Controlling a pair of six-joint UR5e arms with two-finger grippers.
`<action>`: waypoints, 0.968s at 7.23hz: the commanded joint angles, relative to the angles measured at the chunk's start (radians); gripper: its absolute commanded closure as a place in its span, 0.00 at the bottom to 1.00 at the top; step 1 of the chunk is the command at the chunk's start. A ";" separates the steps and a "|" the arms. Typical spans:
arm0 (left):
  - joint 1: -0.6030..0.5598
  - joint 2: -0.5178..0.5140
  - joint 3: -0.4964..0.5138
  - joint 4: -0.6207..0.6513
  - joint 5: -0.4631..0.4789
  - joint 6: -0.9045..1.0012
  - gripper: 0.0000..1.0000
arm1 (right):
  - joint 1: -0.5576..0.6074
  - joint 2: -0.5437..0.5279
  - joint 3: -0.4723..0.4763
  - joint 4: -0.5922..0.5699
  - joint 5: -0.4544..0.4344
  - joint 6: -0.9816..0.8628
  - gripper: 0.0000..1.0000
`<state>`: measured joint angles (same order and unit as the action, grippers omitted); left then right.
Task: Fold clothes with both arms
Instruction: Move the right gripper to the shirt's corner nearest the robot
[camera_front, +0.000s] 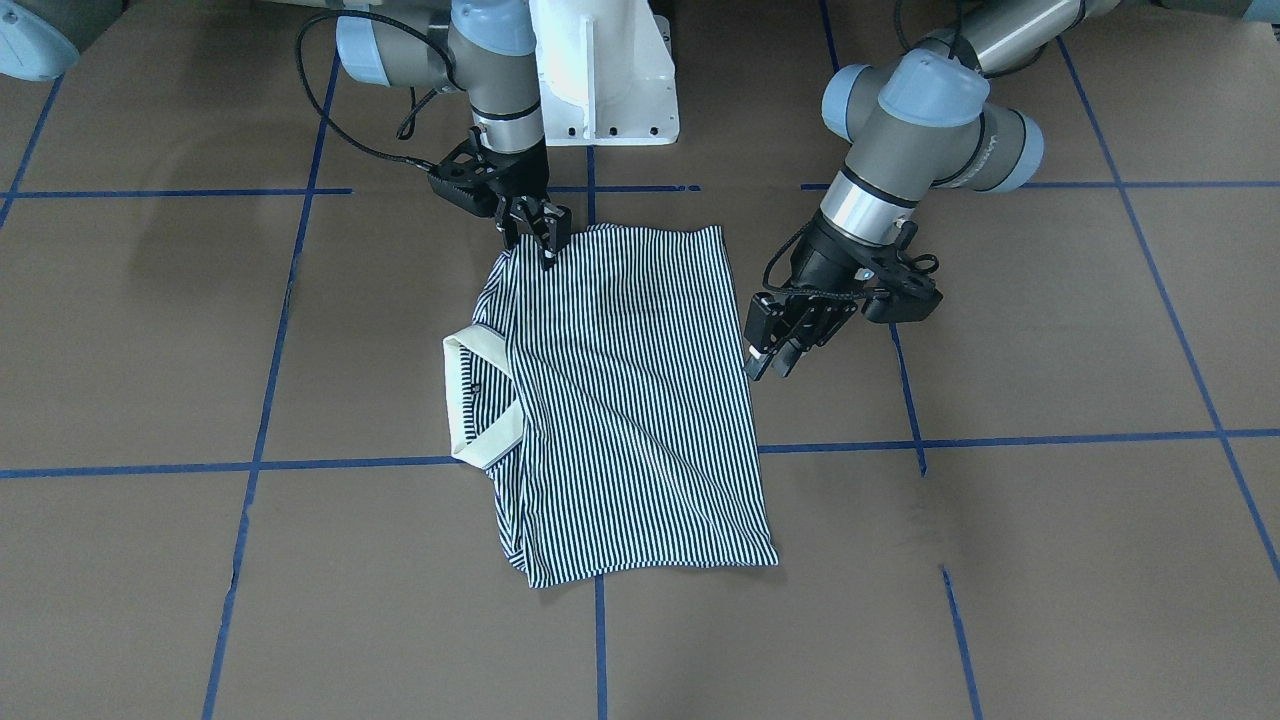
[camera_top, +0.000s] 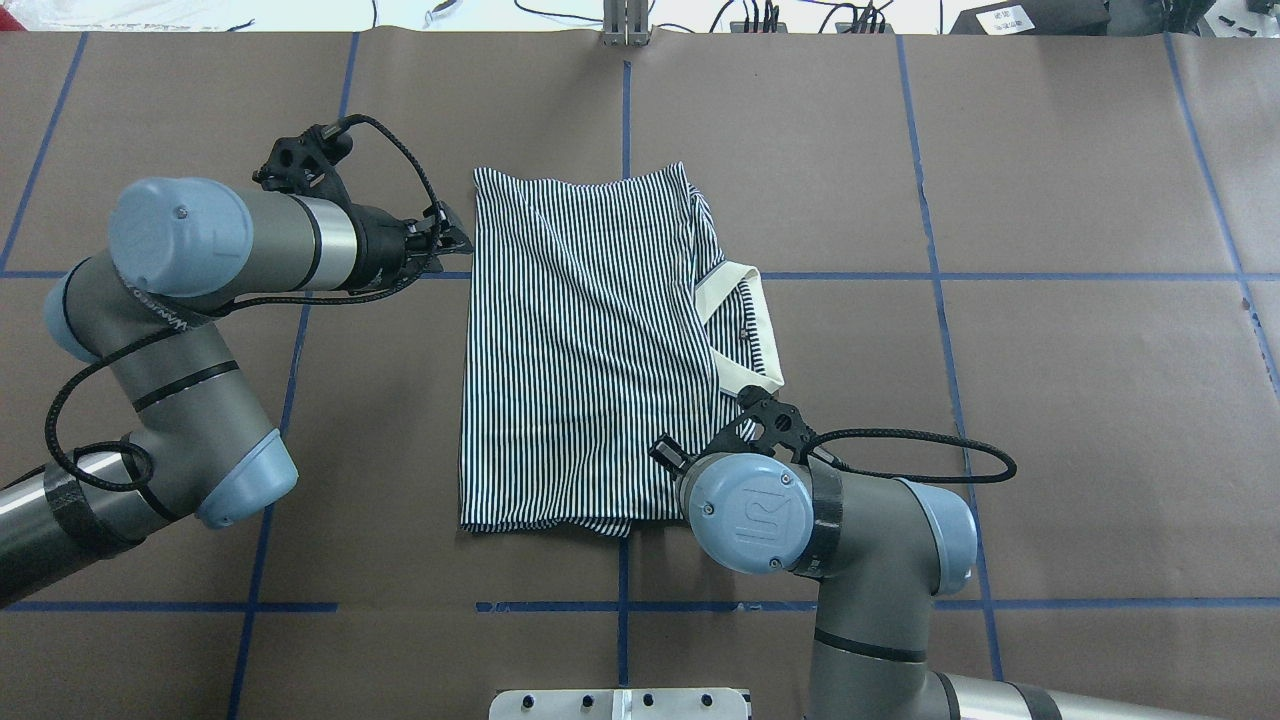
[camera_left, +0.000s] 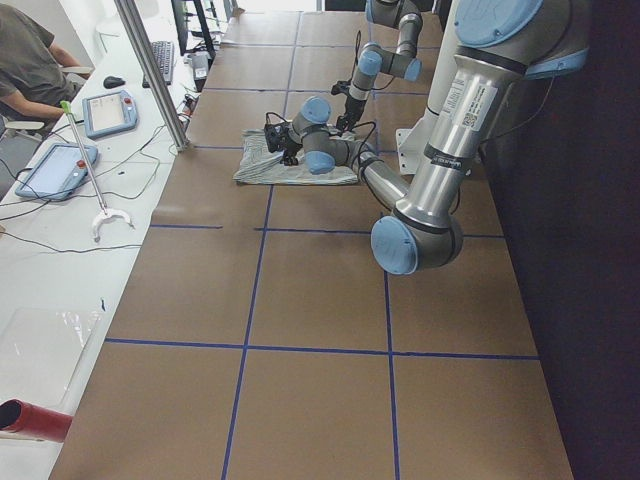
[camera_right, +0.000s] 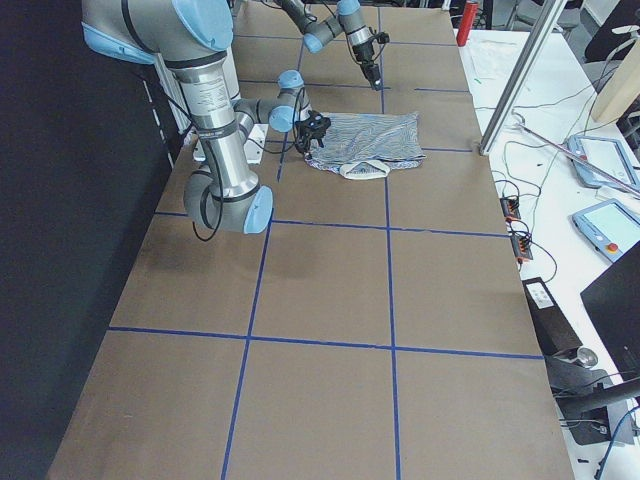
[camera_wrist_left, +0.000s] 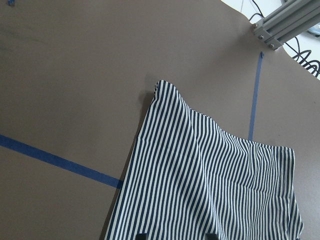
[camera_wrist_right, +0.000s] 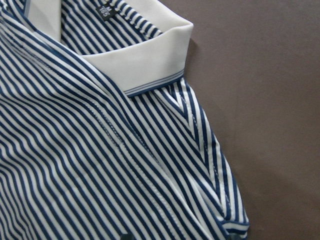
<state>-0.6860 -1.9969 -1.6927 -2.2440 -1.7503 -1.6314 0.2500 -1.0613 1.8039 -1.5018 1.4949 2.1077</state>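
Note:
The striped polo shirt (camera_front: 620, 400) lies flat on the brown table, folded into a rectangle, cream collar (camera_front: 480, 400) toward the robot's right. It also shows in the overhead view (camera_top: 580, 340). My left gripper (camera_front: 775, 362) hovers just beside the shirt's hem-side edge, open and empty; its wrist view shows the striped cloth (camera_wrist_left: 210, 190) below spread fingertips. My right gripper (camera_front: 540, 238) is low over the shirt's shoulder corner nearest the robot, jaws apart and holding nothing I can see. Its wrist view shows the collar (camera_wrist_right: 145, 55) and shoulder close up. In the overhead view the right wrist (camera_top: 750, 500) partly hides its fingers.
The white pedestal base (camera_front: 610, 90) stands behind the shirt. Blue tape lines (camera_front: 1000, 438) grid the brown table. An aluminium post (camera_top: 625, 25) stands at the far edge. A side bench holds tablets (camera_left: 105, 110) and cables, and a person (camera_left: 30, 70) sits there.

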 joint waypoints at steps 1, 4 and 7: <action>0.000 0.000 -0.001 0.000 0.002 -0.001 0.50 | -0.018 -0.026 0.005 -0.001 -0.001 0.011 0.31; 0.000 0.001 -0.001 0.000 0.002 -0.002 0.50 | -0.020 -0.026 0.006 -0.001 -0.001 0.012 0.89; 0.000 0.004 -0.001 0.000 0.002 -0.001 0.50 | -0.021 -0.022 0.009 -0.001 0.001 0.011 1.00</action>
<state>-0.6861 -1.9949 -1.6935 -2.2442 -1.7487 -1.6333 0.2296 -1.0869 1.8110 -1.5033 1.4944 2.1190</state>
